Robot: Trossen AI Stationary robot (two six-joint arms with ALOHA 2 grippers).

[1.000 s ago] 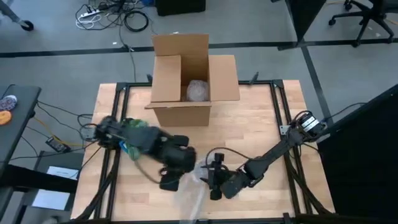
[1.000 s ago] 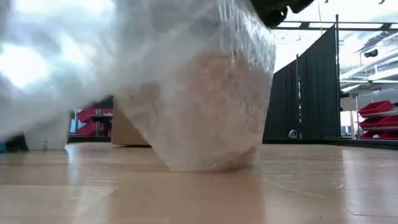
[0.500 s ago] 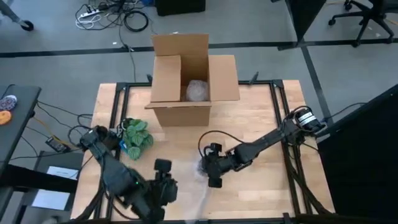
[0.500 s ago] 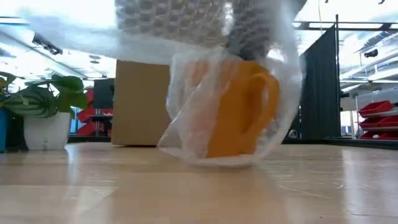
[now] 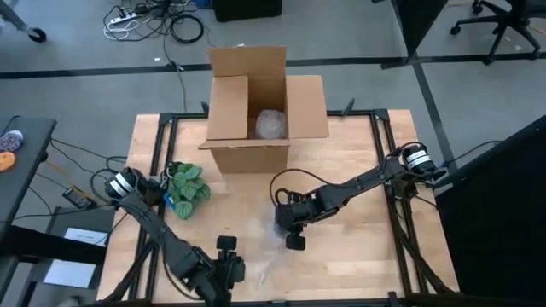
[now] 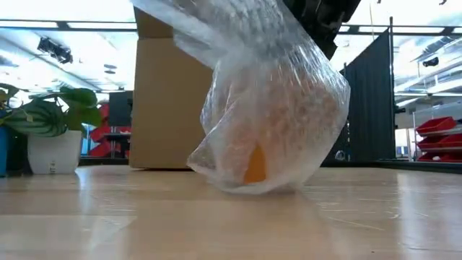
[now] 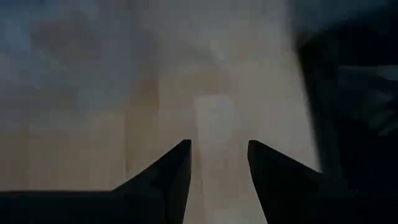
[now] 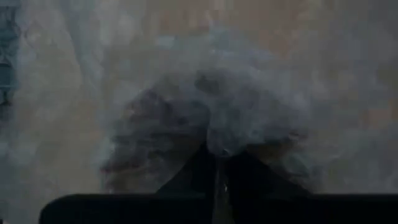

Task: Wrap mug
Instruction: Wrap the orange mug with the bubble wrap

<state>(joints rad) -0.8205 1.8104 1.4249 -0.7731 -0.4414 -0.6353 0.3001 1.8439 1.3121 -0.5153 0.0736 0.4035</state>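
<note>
Bubble wrap (image 5: 275,232) over the mug, at table centre, just near of the box (image 5: 264,107). High view: right gripper (image 5: 287,223) directly above the bundle, pinched on the wrap's top; a loose tail of wrap trailing toward the near edge. Left gripper (image 5: 227,264) at the near edge, left of the tail, holding nothing. Plant (image 5: 186,183) to the left, well apart from the work. A second wrapped bundle (image 5: 271,124) already inside the box.

Low view: mug (image 6: 254,165) standing on the table (image 6: 144,224), only a patch of orange visible through the wrap (image 6: 271,130); wrap loose and baggy at the base, one sheet rising up and to the left out of frame. Box (image 6: 164,108) behind; plant (image 6: 50,115) far left.

Left wrist view: fingers (image 7: 177,168) parted, bare wood between them, nothing gripped.

Right wrist view: fingers (image 8: 202,165) closed together on a gather of wrap (image 8: 211,112) atop the bundle.

Judged step: closing the sheet around the mug. Best done by keeping the right pinch firm and low on the bundle so the mug stays upright, bringing the left gripper to the free tail, then drawing it snugly round the near side and tucking it under. Risk: pulling upward hard enough to tip or drag the mug.
</note>
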